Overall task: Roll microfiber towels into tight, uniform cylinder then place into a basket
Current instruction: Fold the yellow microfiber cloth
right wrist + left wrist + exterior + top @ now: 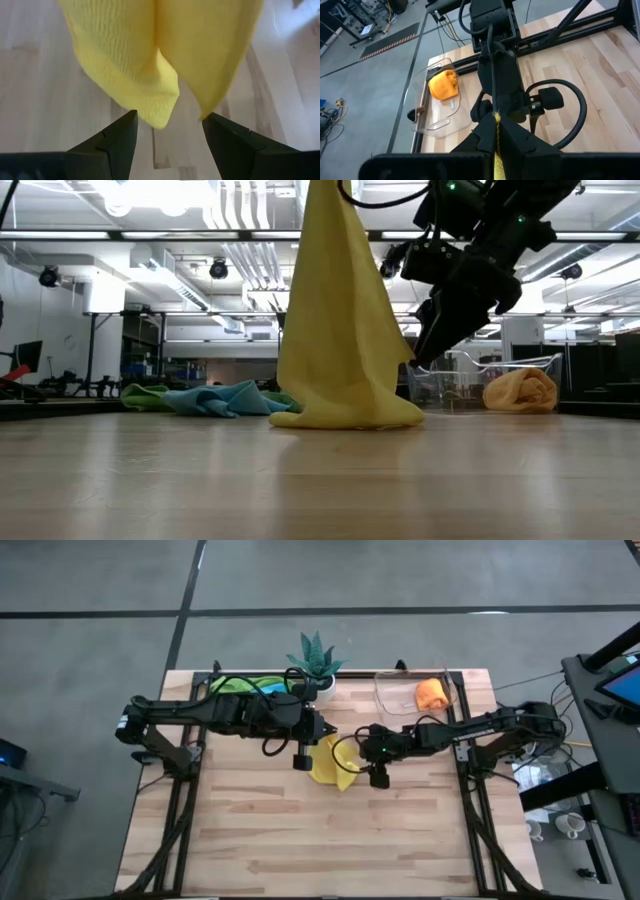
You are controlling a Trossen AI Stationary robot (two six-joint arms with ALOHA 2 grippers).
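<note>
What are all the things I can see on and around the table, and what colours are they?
Yellow microfiber towel: one, yellow, hanging from the left claw, its bottom edge resting on the table middle.
Orange towel: one, orange, bunched up inside the basket.
Green towel: one, green, at the table's far left edge.
Light blue towel: one, light blue, lying by the green one.
Basket: one, clear plastic, far right corner of the table.
Potted plant: one, green and spiky in a white pot, far edge, middle.
Table: one, light wood.
Left claw: one, dark, shut on the yellow towel's top.
Right claw: one, dark, open, just beside the hanging towel.
</note>
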